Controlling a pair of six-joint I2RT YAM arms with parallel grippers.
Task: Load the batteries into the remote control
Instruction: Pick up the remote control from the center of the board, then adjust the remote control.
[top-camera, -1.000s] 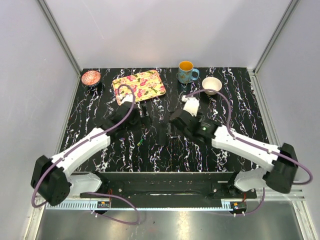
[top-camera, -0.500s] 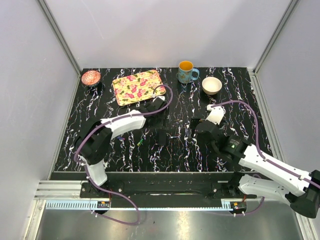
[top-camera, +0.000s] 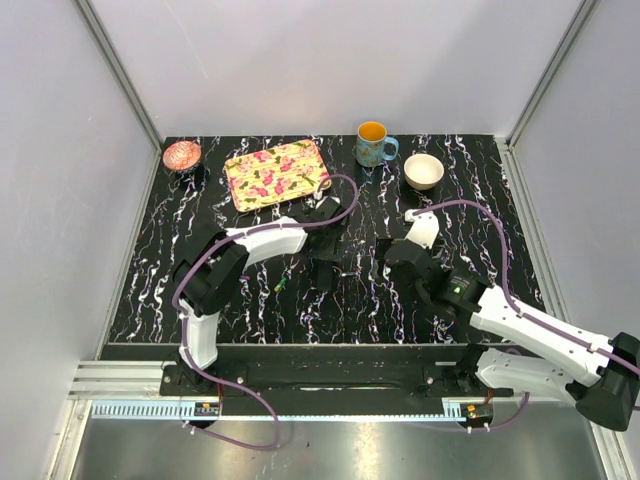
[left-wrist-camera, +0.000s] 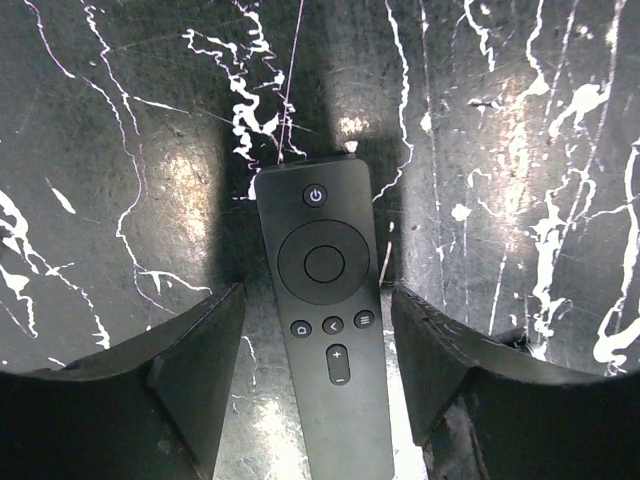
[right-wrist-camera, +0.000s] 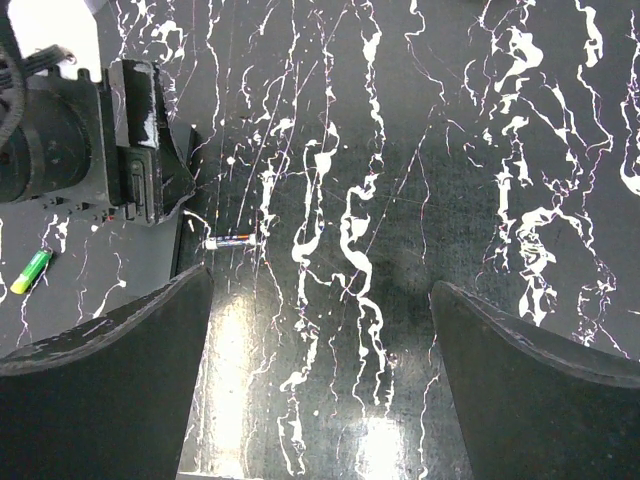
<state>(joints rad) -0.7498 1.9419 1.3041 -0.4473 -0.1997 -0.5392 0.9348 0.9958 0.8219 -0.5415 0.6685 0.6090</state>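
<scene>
The slim black plastic remote control (left-wrist-camera: 325, 330) lies button-face up, its long axis running straight between the left gripper's (left-wrist-camera: 318, 300) parted fingers (left-wrist-camera: 205, 350), which flank it without touching, while the right gripper (right-wrist-camera: 320, 290), jaws wide apart, hangs farther off to the remote's right.

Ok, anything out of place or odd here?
Nothing spilled or damaged. The remote control lies buttons-up inside the open left end effector, so its battery door is likely underneath. A green battery and a second battery lie loose on the table.
</scene>
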